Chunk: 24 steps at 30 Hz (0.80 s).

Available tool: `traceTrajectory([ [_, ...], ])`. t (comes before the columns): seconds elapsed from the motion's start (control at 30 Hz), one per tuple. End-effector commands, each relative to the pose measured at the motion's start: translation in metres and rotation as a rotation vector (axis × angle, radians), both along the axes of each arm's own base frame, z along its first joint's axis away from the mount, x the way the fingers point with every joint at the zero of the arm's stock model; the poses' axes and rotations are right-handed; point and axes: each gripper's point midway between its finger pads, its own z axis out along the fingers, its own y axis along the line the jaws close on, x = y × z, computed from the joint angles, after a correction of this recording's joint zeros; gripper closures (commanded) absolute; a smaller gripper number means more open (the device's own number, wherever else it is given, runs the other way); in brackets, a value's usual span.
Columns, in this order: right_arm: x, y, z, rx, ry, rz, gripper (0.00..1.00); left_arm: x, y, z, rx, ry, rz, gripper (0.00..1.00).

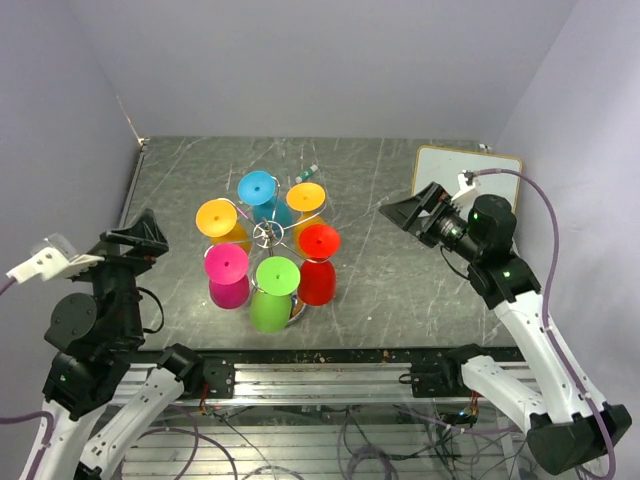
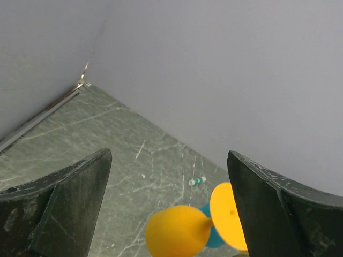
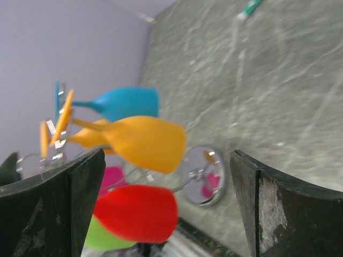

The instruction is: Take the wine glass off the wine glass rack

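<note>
The wine glass rack stands a little left of centre in my top view, on the dark marbled worktop; its chrome hub shows between six glasses that hang foot-up, bowl-down around it. Going round: the blue glass at the top; the orange glass at upper right; the red glass at right; the green glass at the bottom; the pink glass at lower left; the yellow-orange glass at upper left; all six are on the rack. In my right wrist view the rack's round mirrored base lies at lower centre, with the red, orange and blue bowls just left of it. My right pincer hangs to the right of the rack, pointed toward it, near but apart; its fingers are spread wide and grasp nothing. My left pincer sits near the left edge, well apart from the rack, likewise released. A small green-and-white pen lies above the rack in the frame; any print on it is too small to read. A white board lies at upper right.
</note>
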Motion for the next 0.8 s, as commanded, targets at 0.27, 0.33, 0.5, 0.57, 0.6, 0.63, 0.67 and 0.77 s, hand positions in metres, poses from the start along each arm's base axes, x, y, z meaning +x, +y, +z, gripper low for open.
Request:
traceTrajectory([
  [0.27,-0.054,0.081,0.066,0.275,-0.013,0.488,0.0,-0.019,0.006,0.04,-0.114,0.036,-0.019,0.0],
  [0.33,-0.061,0.094,0.063,0.265,0.0,0.54,0.0,-0.023,0.002,0.049,-0.077,0.031,-0.059,0.0],
  [0.5,-0.077,0.117,0.076,0.251,-0.042,0.628,0.03,-0.033,-0.004,0.059,-0.028,0.011,-0.133,0.01],
  [0.57,-0.082,0.125,0.073,0.246,-0.033,0.66,0.07,-0.036,-0.006,0.058,-0.024,-0.009,-0.155,0.01],
  [0.6,-0.084,0.128,0.07,0.239,-0.027,0.67,0.09,-0.038,-0.007,0.061,-0.021,-0.029,-0.171,0.01],
  [0.63,-0.084,0.131,0.067,0.228,-0.023,0.675,0.1,-0.04,-0.008,0.06,-0.026,-0.04,-0.177,0.01],
  [0.67,-0.084,0.134,0.064,0.213,-0.02,0.676,0.12,-0.041,-0.008,0.061,-0.037,-0.052,-0.182,0.01],
  [0.77,-0.084,0.139,0.056,0.155,-0.014,0.657,0.17,-0.043,-0.01,0.065,-0.04,-0.066,-0.201,0.01],
])
